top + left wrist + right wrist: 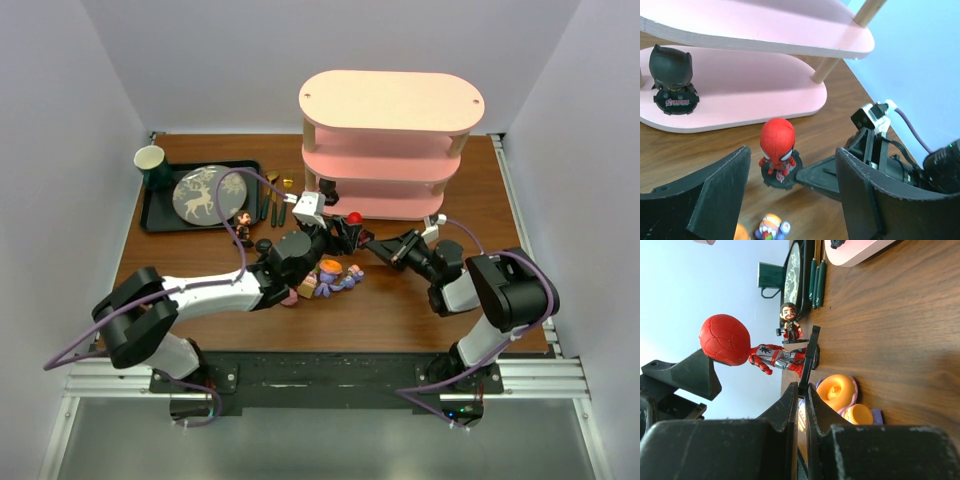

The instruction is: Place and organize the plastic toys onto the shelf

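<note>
A red spider-hero toy (776, 144) on a black disc base (811, 355) is held in the air just in front of the pink shelf (390, 100). My right gripper (802, 385) is shut on the rim of that base. My left gripper (792, 152) is open, one finger (715, 195) on each side of the toy and not touching it. A black masked toy (672, 70) stands on the lowest tier. Purple and orange toys (335, 275) lie on the table under the left arm. A small brown-haired figurine (790, 322) stands nearer the tray.
A black tray (160, 215) at the back left holds a round plate (203, 195), with a green cup (150, 160) at its corner. Dark-handled utensils (268, 205) lie beside the tray. The two arms meet close together in front of the shelf.
</note>
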`<state>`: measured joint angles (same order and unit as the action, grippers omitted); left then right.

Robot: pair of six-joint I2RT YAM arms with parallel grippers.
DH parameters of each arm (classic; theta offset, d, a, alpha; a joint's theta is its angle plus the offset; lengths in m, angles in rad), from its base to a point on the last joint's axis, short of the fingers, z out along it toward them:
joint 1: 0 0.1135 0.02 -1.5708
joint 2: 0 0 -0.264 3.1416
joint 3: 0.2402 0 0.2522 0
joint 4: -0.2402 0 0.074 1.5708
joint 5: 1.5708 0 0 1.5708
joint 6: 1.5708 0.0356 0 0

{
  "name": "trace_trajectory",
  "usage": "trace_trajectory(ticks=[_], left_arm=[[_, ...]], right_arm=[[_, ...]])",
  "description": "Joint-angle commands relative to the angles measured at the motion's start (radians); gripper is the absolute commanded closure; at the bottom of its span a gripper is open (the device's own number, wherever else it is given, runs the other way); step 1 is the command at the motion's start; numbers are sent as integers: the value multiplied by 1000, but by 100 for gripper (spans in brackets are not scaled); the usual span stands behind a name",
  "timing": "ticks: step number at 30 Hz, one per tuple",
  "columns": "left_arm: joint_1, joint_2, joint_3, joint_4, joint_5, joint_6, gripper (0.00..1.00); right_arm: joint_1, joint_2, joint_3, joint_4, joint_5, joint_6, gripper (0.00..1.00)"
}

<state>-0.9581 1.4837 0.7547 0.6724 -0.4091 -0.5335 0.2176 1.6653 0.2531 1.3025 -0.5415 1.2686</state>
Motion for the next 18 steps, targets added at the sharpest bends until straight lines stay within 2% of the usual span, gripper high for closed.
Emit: trace_trajectory(ticks=[1,6,13,18], left_arm=[[-7,53,5,131,-63,10,28],[-5,96,0,179,-109,6,31],[-5,144,8,227,-79,21,39],[-5,168,24,227,-71,18,41]], right_arm=[[5,-29,3,210,6,-5,100],[3,-45,-2,189,5,-17,100],[3,-70,-2,161,0,-35,100],[3,-81,0,144,0,-44,100]])
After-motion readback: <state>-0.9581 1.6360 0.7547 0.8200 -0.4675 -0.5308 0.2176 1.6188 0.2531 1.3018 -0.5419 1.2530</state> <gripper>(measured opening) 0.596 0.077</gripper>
